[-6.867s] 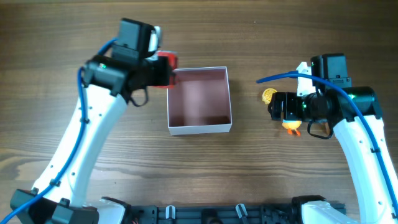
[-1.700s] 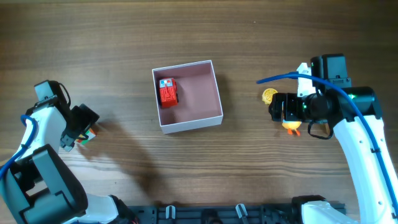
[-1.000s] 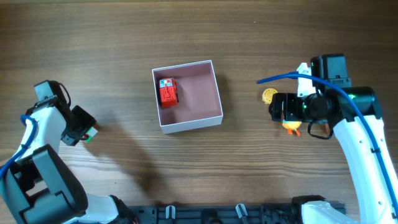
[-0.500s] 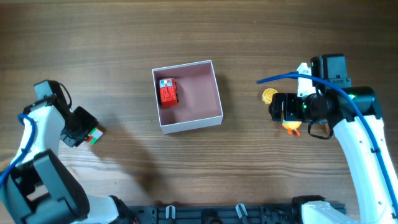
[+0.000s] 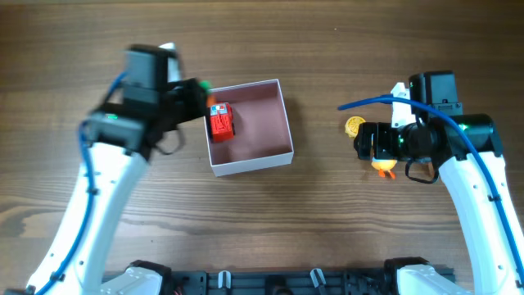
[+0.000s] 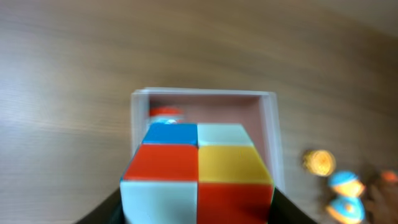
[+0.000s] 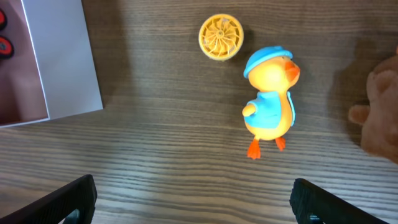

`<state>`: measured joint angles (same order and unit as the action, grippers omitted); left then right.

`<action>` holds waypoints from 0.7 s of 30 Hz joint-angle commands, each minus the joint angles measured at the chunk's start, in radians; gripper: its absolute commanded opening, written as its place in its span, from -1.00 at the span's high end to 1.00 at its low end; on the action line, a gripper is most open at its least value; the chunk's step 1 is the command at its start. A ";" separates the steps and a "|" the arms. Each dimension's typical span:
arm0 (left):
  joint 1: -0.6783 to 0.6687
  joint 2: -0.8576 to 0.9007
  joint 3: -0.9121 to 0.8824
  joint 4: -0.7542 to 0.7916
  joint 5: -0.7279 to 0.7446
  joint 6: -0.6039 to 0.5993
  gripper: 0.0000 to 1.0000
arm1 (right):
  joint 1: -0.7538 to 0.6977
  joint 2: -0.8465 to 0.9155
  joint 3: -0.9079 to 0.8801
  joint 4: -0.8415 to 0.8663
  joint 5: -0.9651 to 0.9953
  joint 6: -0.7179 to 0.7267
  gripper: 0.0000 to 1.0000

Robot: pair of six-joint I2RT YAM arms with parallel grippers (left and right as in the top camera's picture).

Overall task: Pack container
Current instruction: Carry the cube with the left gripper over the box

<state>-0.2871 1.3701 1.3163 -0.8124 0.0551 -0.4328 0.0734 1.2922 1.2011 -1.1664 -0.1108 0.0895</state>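
The container (image 5: pixel 289 124), a shallow white box with a pink inside, sits mid-table with a red toy car (image 5: pixel 221 122) in its left part. My left gripper (image 5: pixel 200 97) is shut on a colour cube (image 6: pixel 198 167) and holds it above the container's far left corner; the car (image 6: pixel 165 112) shows just beyond the cube. My right gripper (image 5: pixel 363 142) is open and empty, hovering over a yellow duck (image 7: pixel 270 107) with a blue cap and a yellow disc (image 7: pixel 221 36). Its fingers (image 7: pixel 193 202) show only at the bottom corners of the right wrist view.
The duck (image 5: pixel 383 166) and the disc (image 5: pixel 354 125) lie on the wood right of the container. A brown furry thing (image 7: pixel 380 109) sits at the right edge of the right wrist view. The container's wall (image 7: pixel 62 59) shows at its left.
My left arm has carried the colour cube from the far left of the table to the container's left edge. The right arm has not moved.
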 commanded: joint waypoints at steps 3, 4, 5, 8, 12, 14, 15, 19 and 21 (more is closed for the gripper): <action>-0.180 0.164 0.013 0.118 -0.093 -0.055 0.92 | 0.004 0.006 0.018 0.003 0.014 0.017 -1.00; -0.187 0.217 0.013 0.138 -0.082 -0.055 0.92 | 0.004 0.006 0.018 0.002 0.014 0.017 -1.00; -0.189 0.257 0.013 0.155 -0.068 -0.055 0.92 | 0.004 0.006 0.018 0.002 0.013 0.017 -0.99; -0.188 0.370 0.014 0.209 -0.029 -0.054 0.92 | 0.004 0.006 0.018 0.002 0.014 0.018 -1.00; -0.186 0.507 0.014 0.263 -0.030 -0.054 0.92 | 0.004 0.006 0.018 -0.001 0.014 0.017 -0.99; -0.186 0.534 0.014 0.263 -0.031 -0.054 0.81 | 0.004 0.006 0.018 -0.002 0.013 0.017 -0.99; -0.186 0.540 0.014 0.263 -0.034 -0.054 0.77 | 0.004 0.006 0.018 -0.002 0.014 0.017 -0.99; -0.186 0.539 0.014 0.263 -0.048 -0.054 0.07 | 0.004 0.006 0.018 -0.002 0.013 0.017 -1.00; -0.186 0.539 0.014 0.253 -0.048 -0.054 -0.37 | 0.004 0.006 0.018 -0.002 0.013 0.018 -0.99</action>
<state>-0.4732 1.9152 1.3205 -0.5526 0.0120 -0.4797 0.0734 1.2922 1.2011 -1.1671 -0.1112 0.0895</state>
